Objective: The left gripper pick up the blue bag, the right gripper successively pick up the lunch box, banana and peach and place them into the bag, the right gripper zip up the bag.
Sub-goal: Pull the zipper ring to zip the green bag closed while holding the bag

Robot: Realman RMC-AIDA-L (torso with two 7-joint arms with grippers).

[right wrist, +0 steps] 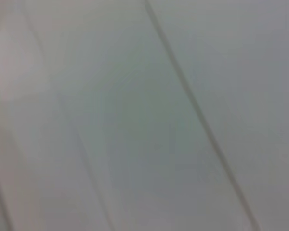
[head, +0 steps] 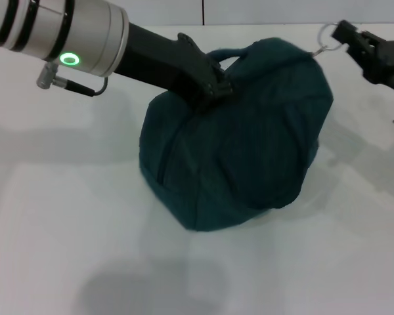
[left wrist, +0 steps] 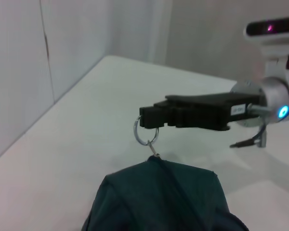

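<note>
Zipping is the step I judge to be under way: my right gripper (head: 345,33) is pinched on the small metal ring zip pull (head: 326,37) at the far right top corner of the dark teal-blue fabric bag (head: 249,138). My left gripper (head: 210,82) clamps the bag's top by its handles. The bag sits on the white table (head: 65,216), its zip line running leftward from the ring.

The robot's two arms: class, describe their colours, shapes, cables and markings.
The left arm is a silver cylinder with black bands, a glowing green ring light and a thin grey cable, narrowing to a black end effector. The right end effector is black, blocky and ridged, on a silver wrist with a blue light.
</note>
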